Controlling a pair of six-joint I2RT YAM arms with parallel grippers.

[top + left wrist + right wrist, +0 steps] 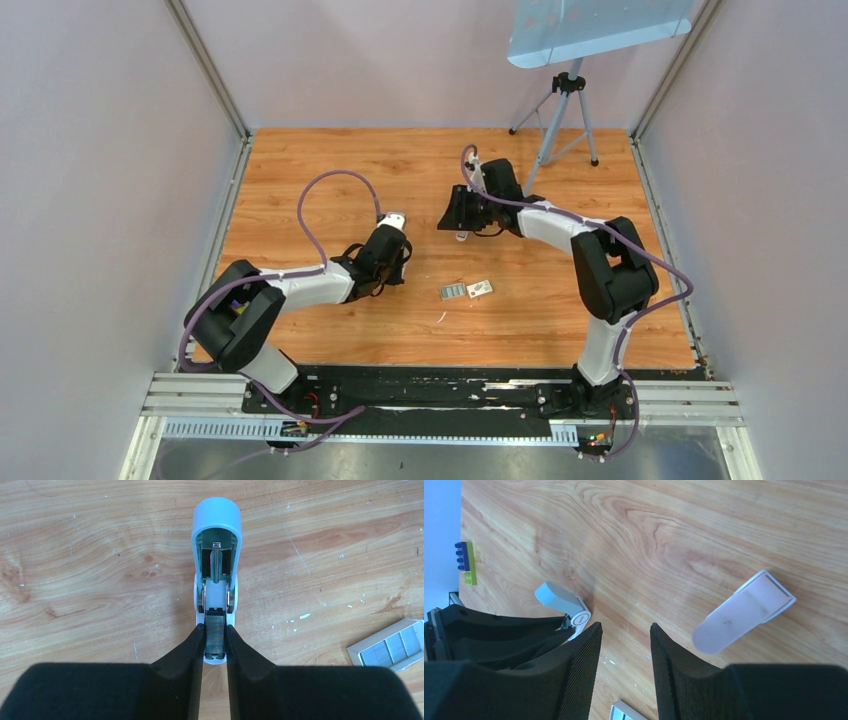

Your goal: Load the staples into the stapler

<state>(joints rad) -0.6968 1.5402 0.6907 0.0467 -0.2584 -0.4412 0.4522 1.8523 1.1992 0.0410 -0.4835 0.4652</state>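
Observation:
The stapler [216, 555] lies on the wooden table with its pale blue-grey top swung open and its dark metal channel [216, 632] exposed. My left gripper [215, 630] is shut on the channel end, one finger on each side. In the top view the stapler [395, 221] pokes out just beyond that gripper [390, 240]. Silvery staples [392, 649] lie in a small white box tray [356, 653] to the right, seen from above as a small rectangle [455, 291]. My right gripper [624, 627] hovers open over bare wood, with the stapler [561, 600] to its left.
A small pink piece [744, 611] lies on the table right of the right gripper's fingers. A small white piece [481, 288] sits beside the tray. A tripod [560, 115] stands at the back. Toy bricks [465, 562] rest by the wall.

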